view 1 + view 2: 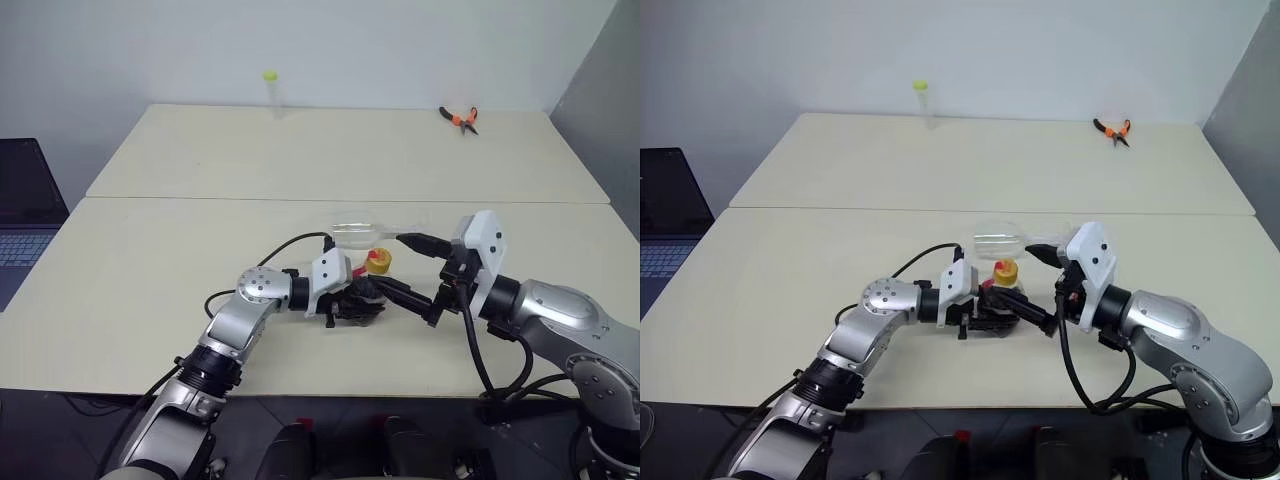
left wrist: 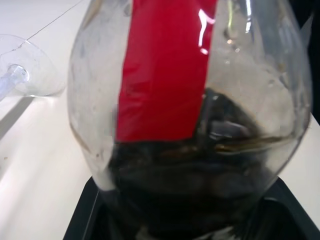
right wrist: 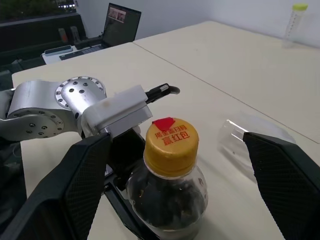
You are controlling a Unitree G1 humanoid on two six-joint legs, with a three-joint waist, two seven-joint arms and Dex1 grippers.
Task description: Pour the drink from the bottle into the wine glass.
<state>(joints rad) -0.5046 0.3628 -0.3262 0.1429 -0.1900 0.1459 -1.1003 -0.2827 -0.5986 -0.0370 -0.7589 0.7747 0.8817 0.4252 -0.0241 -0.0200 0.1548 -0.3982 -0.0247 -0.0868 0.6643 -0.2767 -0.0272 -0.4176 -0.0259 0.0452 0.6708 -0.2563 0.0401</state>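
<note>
My left claw (image 1: 1012,312) clenches the bottle (image 3: 171,187); right claw (image 3: 172,165) spread wide around its yellow cap (image 3: 171,141); I should close squarely, twist without tipping; wine glass (image 1: 1002,239) lies toppled.

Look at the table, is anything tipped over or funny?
Yes. The clear stemmed wine glass lies on its side on the cream table, just behind the small clear plastic bottle with a yellow cap. It would have to stand upright before the dark drink could be poured in. No spill shows.
</note>
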